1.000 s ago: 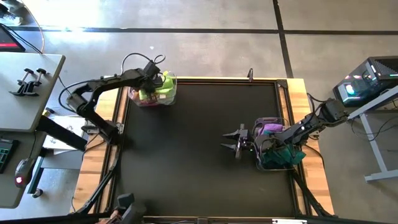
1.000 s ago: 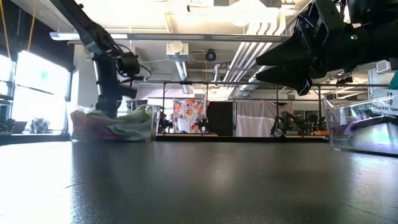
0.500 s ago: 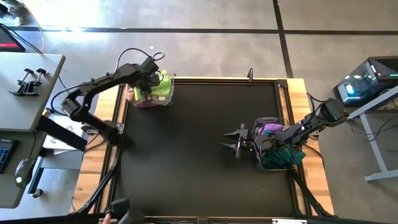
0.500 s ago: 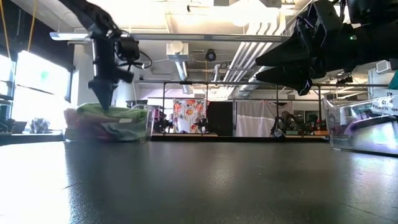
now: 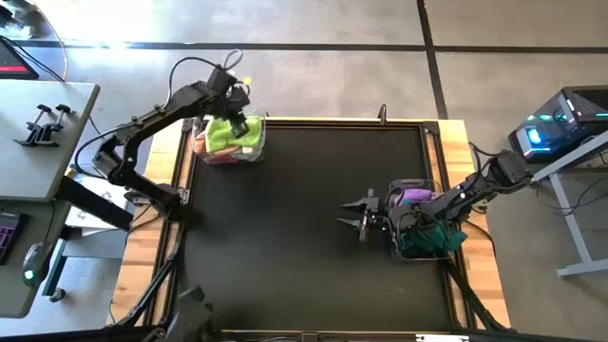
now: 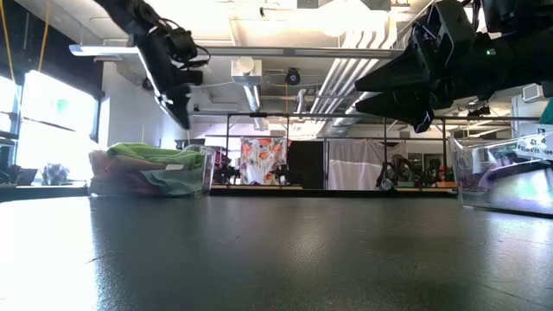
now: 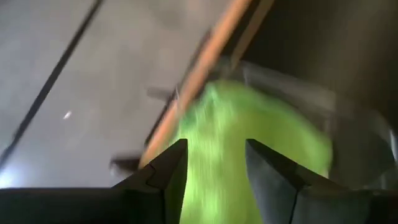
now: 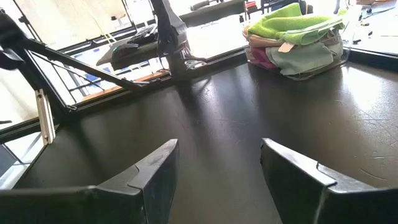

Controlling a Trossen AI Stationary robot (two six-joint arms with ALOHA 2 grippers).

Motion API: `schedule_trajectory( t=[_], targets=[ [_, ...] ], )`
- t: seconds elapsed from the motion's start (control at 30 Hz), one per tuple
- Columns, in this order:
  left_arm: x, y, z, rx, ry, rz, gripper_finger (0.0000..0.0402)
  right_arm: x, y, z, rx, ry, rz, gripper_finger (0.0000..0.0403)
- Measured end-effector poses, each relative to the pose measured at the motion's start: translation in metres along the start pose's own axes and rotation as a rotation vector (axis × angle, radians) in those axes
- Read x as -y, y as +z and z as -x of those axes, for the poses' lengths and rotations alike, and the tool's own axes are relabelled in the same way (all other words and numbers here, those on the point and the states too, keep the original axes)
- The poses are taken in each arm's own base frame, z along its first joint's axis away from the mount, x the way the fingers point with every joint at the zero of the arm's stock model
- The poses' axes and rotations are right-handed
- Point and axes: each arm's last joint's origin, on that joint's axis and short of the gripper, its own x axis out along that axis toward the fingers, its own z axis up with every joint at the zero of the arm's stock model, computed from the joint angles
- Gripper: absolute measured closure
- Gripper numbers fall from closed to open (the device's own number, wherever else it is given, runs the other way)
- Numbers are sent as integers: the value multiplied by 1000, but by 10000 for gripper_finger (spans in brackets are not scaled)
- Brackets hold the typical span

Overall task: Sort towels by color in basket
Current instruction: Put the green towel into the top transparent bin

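The lime towel (image 5: 231, 134) has been released into the left basket (image 5: 255, 155), and the left end effector (image 5: 239, 99), spread and empty, has been raised clear.

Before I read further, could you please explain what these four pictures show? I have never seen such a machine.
It is a robot with two dark arms working at a black table. Each arm ends in a two-finger tool.

One picture looks straight down on the table. One looks level across it from table height. The other two come from cameras on the wrists, looking out past each arm's own fingers.

Two clear baskets stand on the table. The far left basket holds light towels, with a lime green towel on top. The right basket holds dark ones, purple and teal.

The left tool hangs above its basket, open and empty. The right tool waits open beside the right basket, also empty.
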Motion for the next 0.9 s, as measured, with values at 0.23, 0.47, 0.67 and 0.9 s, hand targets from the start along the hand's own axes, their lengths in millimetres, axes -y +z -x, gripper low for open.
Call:
schedule_trajectory(
  t=[0.23,0.47,0.67,0.9],
  targets=[
    [-1,-17,-43,169,-51,164,289,0,0,0,-1,-1,2,182],
    [9,-36,-88,70,-92,179,317,0,0,0,-4,-3,5,182],
    [10,-37,-104,50,-98,181,329,0,0,0,-4,-3,4,182],
    [2,-25,-73,33,-74,181,332,0,0,0,-4,-3,4,182]
  ],
)
